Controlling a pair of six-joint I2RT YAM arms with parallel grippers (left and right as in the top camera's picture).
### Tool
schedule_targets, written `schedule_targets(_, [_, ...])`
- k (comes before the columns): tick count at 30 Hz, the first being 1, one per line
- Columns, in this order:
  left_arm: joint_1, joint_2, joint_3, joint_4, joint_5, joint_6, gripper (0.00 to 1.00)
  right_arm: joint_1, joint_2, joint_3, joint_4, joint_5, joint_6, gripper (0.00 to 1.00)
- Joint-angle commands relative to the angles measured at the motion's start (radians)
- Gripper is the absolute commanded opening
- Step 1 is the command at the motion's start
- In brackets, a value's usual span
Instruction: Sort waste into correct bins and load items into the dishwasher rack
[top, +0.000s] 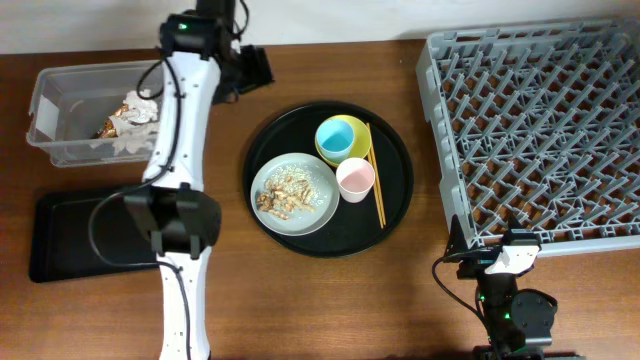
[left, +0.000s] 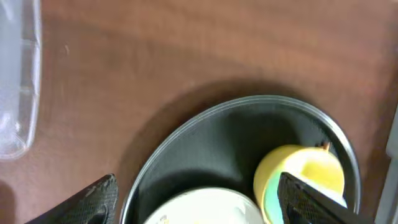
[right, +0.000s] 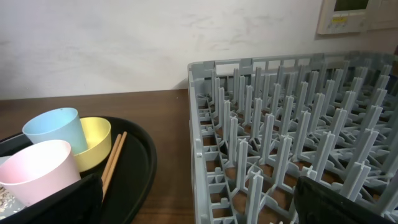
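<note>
The clear tub (top: 50, 100) at the far left holds the white napkin (top: 135, 142) and the gold-brown wrapper (top: 122, 118). The shallow black tray (top: 70, 240) lies in front of it. On the round tray (top: 392, 215) a grey plate (top: 322, 205) carries food scraps (top: 283, 196). Beside it are a pink cup (top: 355, 178), a blue cup (top: 338, 137) inside the yellow bowl (top: 358, 124), and chopsticks (top: 375, 180). My left gripper (top: 255, 68) (left: 196, 183) is open and empty over the table behind the round tray. My right gripper (top: 500, 255) (right: 198, 183) is open and empty at the rack's (top: 540, 130) near left corner.
The left arm (top: 180, 150) reaches across the tub's right end and the black tray's right edge. In the right wrist view the rack's wall (right: 199, 143) stands just ahead, with the round tray (right: 140, 168) to its left.
</note>
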Motion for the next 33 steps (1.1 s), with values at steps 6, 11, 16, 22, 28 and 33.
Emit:
schedule_targets(6, [0.007, -0.139, -0.006, -0.206, -0.027, 0.024, 0.81, 0.006, -0.002, -0.008, -0.002, 0.009, -0.007, 0.98])
schedule_targets(11, [0.038, -0.203, -0.007, -0.276, -0.074, 0.029, 0.8, 0.006, -0.002, -0.008, -0.002, 0.009, -0.007, 0.98])
schedule_targets(16, [0.126, -0.258, -0.007, -0.276, -0.087, 0.036, 0.79, 0.006, -0.002, -0.008, -0.002, 0.009, -0.007, 0.98])
schedule_targets(22, [0.227, -0.297, -0.05, -0.276, -0.086, 0.04, 0.99, 0.006, -0.002, -0.008, -0.002, 0.009, -0.007, 0.98])
schedule_targets(28, [0.343, -0.39, -0.285, -0.276, -0.086, 0.005, 0.99, 0.006, -0.002, -0.008, -0.002, 0.009, -0.007, 0.98])
schedule_targets(33, [0.45, -0.428, -0.419, -0.276, -0.069, -0.031, 0.99, 0.006, -0.002, -0.008, -0.002, 0.009, -0.007, 0.98])
